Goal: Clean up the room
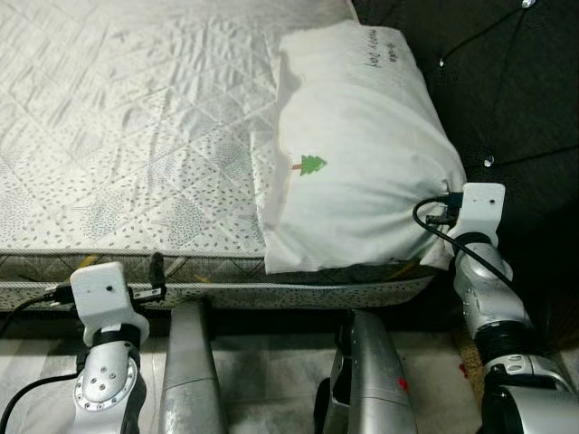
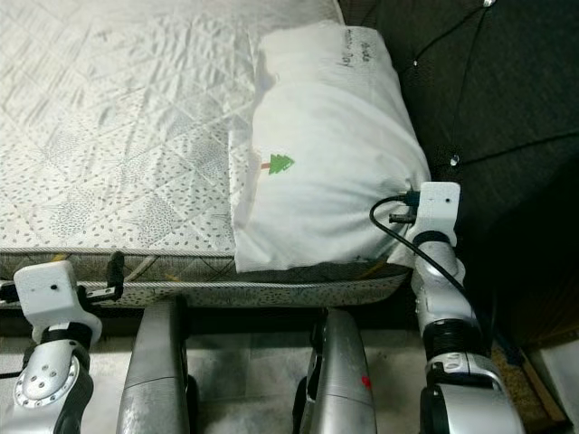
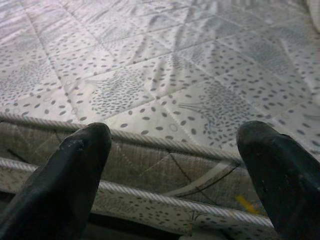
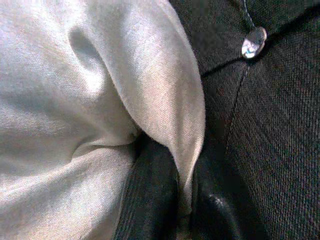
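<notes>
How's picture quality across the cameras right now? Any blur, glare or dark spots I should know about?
Head views: sharp, evenly lit, though the headboard is near black. Left wrist view: mattress sharp, left tool fingers soft up close. Right wrist view: right tool shadowed, pinching the pillow; stud glints.

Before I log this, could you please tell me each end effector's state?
Left end effector: open, empty, at the mattress edge.
Right end effector: closed on the pillow corner.

Broad bare mattress [image 1: 136, 117] lies open leftward; pillow [image 1: 362, 154] crowds against the dark tufted headboard [image 1: 516, 99]
</notes>
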Tool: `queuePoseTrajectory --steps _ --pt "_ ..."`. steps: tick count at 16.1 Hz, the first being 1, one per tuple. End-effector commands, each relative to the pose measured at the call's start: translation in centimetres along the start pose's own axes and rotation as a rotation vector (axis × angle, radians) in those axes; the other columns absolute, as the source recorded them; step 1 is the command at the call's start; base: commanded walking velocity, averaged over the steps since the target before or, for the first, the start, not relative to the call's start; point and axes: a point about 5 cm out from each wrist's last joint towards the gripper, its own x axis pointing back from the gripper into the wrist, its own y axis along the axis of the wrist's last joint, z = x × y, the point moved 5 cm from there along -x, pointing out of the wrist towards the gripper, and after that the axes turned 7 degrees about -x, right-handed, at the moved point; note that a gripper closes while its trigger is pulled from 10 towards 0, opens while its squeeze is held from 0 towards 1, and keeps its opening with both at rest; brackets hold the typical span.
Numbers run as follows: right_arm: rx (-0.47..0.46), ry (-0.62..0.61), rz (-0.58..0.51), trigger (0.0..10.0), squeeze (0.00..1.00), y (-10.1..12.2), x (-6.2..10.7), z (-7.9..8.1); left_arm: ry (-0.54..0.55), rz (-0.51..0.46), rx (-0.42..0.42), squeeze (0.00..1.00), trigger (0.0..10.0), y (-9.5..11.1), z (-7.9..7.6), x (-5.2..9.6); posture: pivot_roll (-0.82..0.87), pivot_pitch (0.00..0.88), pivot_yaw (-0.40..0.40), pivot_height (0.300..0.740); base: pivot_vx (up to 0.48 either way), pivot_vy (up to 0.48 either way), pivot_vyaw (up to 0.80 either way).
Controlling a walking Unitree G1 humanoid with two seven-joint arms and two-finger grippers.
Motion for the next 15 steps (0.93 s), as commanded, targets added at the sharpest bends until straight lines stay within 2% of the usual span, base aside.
queuePoseTrajectory --steps 1,2,4,7,9,11,12,13,15 --pt "-0.017 -0.040 -0.004 0.0 0.00 0.1 -0.3 -0.8 -0.013 0.004 -0.008 0.00 10.0 -0.1 -0.2 -0.1 0.09 0.086 -0.065 0.523 0.000 0.000 0.00" --pt "-0.022 -0.027 -0.021 0.0 0.00 0.8 -0.7 -0.2 -0.015 0.002 -0.009 0.00 10.0 -0.1 -0.2 -0.1 0.09 0.086 -0.065 0.523 0.000 0.000 0.00" --pt "-0.023 -0.041 -0.073 0.0 0.00 3.7 -2.3 -0.4 -0.007 0.000 -0.013 0.00 10.0 0.0 0.0 -0.1 0.10 0.082 -0.074 0.523 0.000 0.000 0.00" --pt "-0.023 -0.130 -0.128 0.0 0.00 8.2 -3.7 -3.4 0.018 0.006 -0.013 0.00 10.0 -0.2 0.4 0.1 0.10 0.081 -0.086 0.523 0.000 0.000 0.00" --pt "-0.029 -0.155 -0.155 0.0 0.00 9.8 -4.0 -4.6 0.016 0.006 -0.012 0.00 10.0 -0.2 0.2 0.2 0.10 0.082 -0.084 0.523 0.000 0.000 0.00" --pt "-0.029 -0.160 -0.159 0.2 0.00 10.3 -4.0 -5.0 0.014 0.006 -0.012 0.00 10.0 -0.2 0.2 0.1 0.09 0.080 -0.078 0.523 0.000 0.000 0.00" --pt "-0.034 -0.118 -0.130 10.0 1.00 9.1 -3.9 -4.1 0.009 0.004 -0.013 0.00 10.0 -0.2 0.2 0.0 0.09 0.080 -0.077 0.523 0.000 0.000 0.00" --pt "-0.021 -0.072 -0.107 10.0 1.00 7.4 -3.6 -2.8 0.005 0.003 -0.013 0.00 10.0 -0.1 0.1 -0.1 0.09 0.080 -0.076 0.523 0.000 0.000 0.00" --pt "-0.023 -0.065 -0.090 10.0 1.00 6.5 -3.5 -2.4 0.004 0.003 -0.013 0.00 10.0 -0.1 0.1 -0.1 0.09 0.081 -0.075 0.523 0.000 0.000 0.00"
